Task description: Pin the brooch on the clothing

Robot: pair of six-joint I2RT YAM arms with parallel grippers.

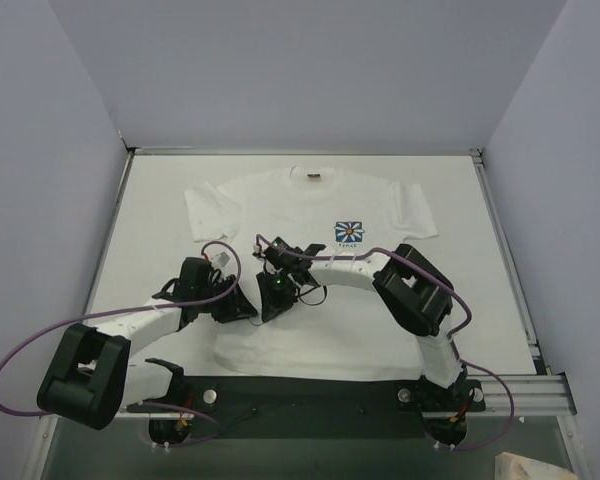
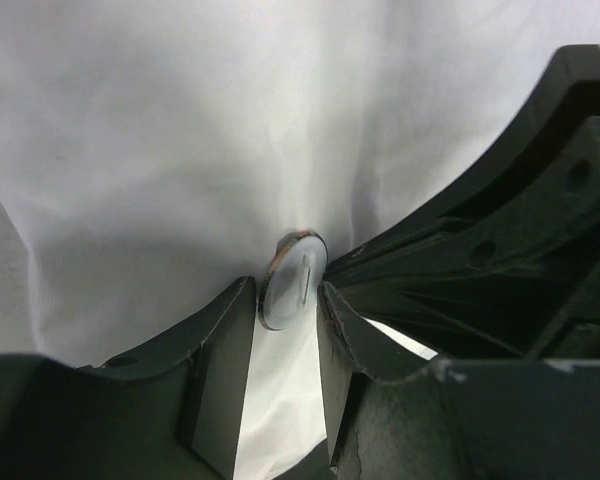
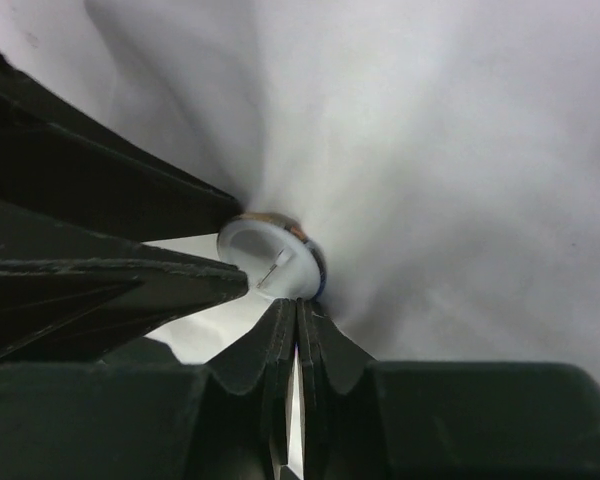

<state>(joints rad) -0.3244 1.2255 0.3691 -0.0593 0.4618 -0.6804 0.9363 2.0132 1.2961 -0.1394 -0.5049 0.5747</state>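
We see the brooch on edge against the shirt, pin-side facing us, pinched by the right gripper. The right gripper, arm bent inward, is pressed together.

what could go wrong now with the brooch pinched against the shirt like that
1. The right gripper holds the brooch only by its rim at the fingertips, so it could twist or pop out.
2. The shirt is bunched into folds around the brooch, so pinning may catch several layers.
3. The right gripper is shut on the brooch's rim, so a small nudge might knock it loose.
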